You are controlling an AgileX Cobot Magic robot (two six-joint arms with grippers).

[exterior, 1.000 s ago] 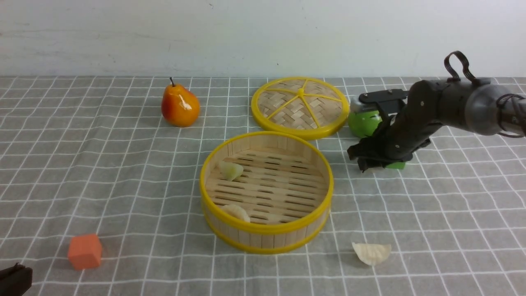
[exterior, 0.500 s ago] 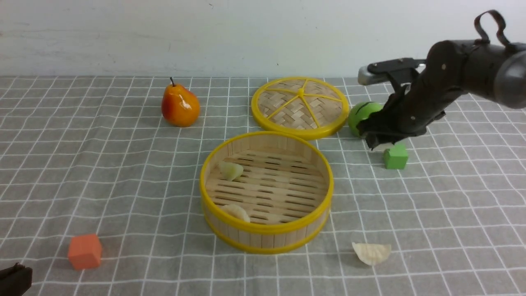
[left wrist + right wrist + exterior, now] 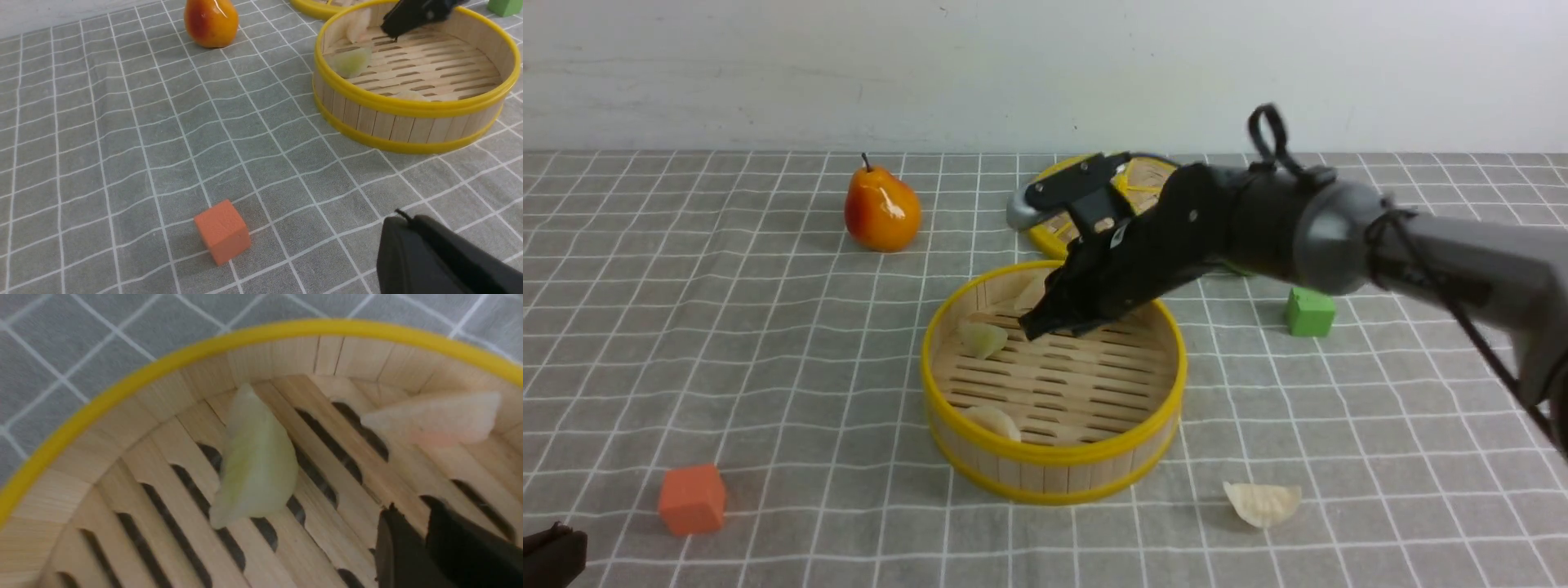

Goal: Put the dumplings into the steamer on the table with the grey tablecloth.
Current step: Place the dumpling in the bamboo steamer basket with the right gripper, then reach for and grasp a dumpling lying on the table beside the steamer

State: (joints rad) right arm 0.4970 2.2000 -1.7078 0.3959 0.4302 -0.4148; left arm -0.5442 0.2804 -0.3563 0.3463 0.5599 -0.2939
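Note:
The steamer (image 3: 1054, 453) stands mid-table on the grey tablecloth (image 3: 768, 351). A greenish dumpling (image 3: 980, 337) lies on its floor at the back left, and a cream one (image 3: 992, 422) lies by the front wall. A pinkish dumpling (image 3: 433, 418) leans on the back wall; it also shows in the left wrist view (image 3: 358, 24). A fourth dumpling (image 3: 1262, 502) lies on the cloth at the front right. My right gripper (image 3: 1036, 327) hangs inside the steamer, slightly open and empty (image 3: 412, 506). My left gripper (image 3: 404, 220) is shut and empty, well above the table at the front left (image 3: 551, 555).
The woven lid (image 3: 1152, 171) lies behind the steamer, partly hidden by my right arm. A pear (image 3: 880, 208) stands at the back left. An orange cube (image 3: 692, 498) sits at the front left and a green cube (image 3: 1310, 312) right of the steamer.
My right arm has lifted from beside the green cube and swung left over the steamer. The pinkish dumpling it carried now lies inside, free of the jaws. The left arm has not moved.

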